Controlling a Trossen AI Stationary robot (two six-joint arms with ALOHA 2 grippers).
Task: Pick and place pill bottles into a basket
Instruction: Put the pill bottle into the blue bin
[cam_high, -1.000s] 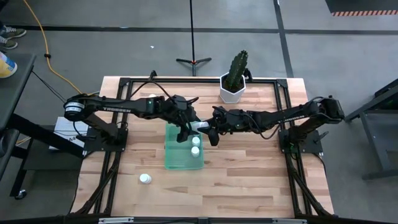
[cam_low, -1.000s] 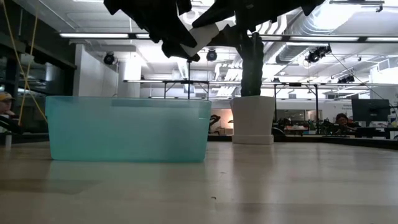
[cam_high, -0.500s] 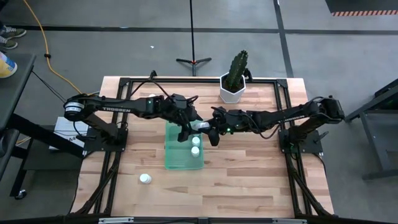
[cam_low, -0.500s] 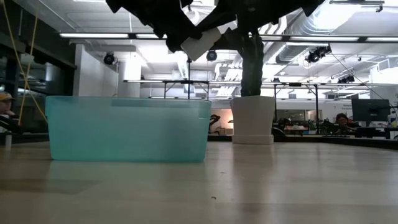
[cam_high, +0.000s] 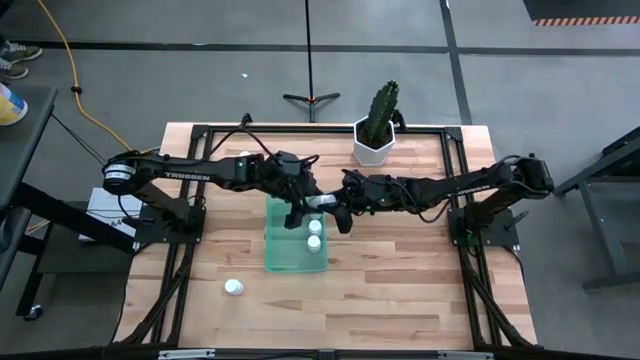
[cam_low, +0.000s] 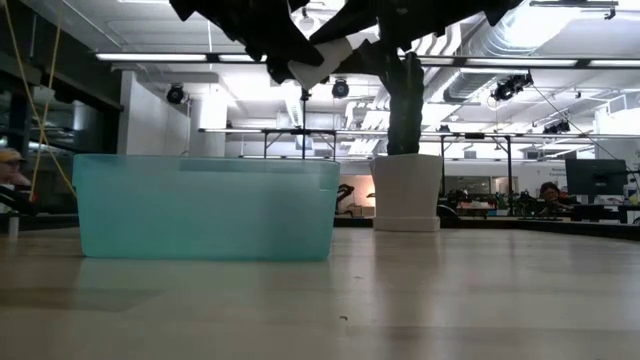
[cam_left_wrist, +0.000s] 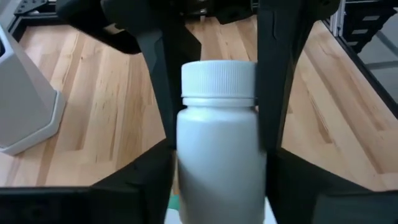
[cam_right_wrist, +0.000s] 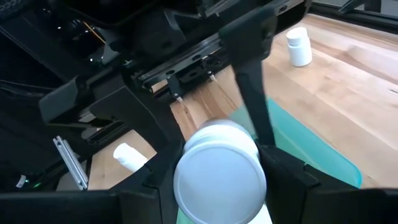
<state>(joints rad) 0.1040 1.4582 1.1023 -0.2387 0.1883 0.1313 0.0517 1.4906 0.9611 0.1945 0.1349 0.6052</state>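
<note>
Hidden, basket contents: from the low view nothing inside the basket (cam_low: 205, 210) can be made out through its cloudy wall.
Hidden, left gripper: the left gripper (cam_high: 300, 208) is placed over the far end of the basket, and its jaws are seen on either side of the held pill bottle (cam_left_wrist: 217, 149) in the left wrist view. Whether they press on it cannot be told.
Hidden, held pill bottle: from above only a small white part of it is seen between the two dark grippers. Its lower end is cut off in the left wrist view.
Right gripper: the right gripper (cam_high: 335, 212) is met head-on with the left one, and the held pill bottle is clamped between its fingers.
Held pill bottle, place: it is carried in the air above the far end of the basket, well clear of the rim, as shown in the low view.
Held pill bottle, look: a plain white cylinder with a ribbed white screw cap and no label visible.
Loose pill bottle (cam_high: 233, 288): stood on the bare wood, near the front of the table, left of the basket.
Basket, look: a translucent green rectangular bin with low walls.
Bottles in basket (cam_high: 315, 235): three white bottles are seen by its right wall.
Cactus pot (cam_high: 374, 148): set on the far side of the table, apart from the basket.
</note>
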